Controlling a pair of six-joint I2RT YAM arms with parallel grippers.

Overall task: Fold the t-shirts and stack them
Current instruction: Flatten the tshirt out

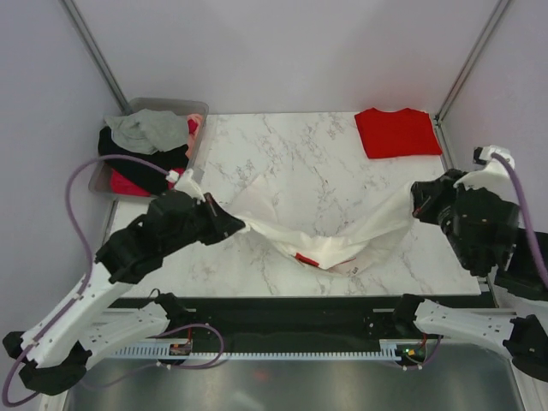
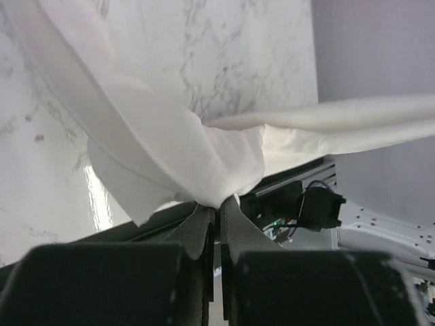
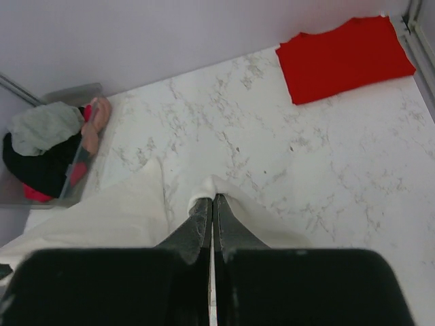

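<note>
Left fingers (image 1: 236, 227): pinching a bunched fold of the cream-white t-shirt (image 1: 342, 240).
Shirt: slung between both fingers, its middle sagging onto the worktop (image 1: 282, 163).
Right fingers (image 1: 418, 199): pressed together on a cloth edge.
Risk: tugging apart could slip that thin pinch.

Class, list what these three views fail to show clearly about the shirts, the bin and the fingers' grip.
1. Chest print of the cream-white t-shirt: top view, only a red sliver shows; sagging folds hide the rest.
2. Bin contents: top view, a grey garment covers part of the pile, so no exact count is possible.
3. Left fingers: left wrist view, cloth hides their tips.
</note>
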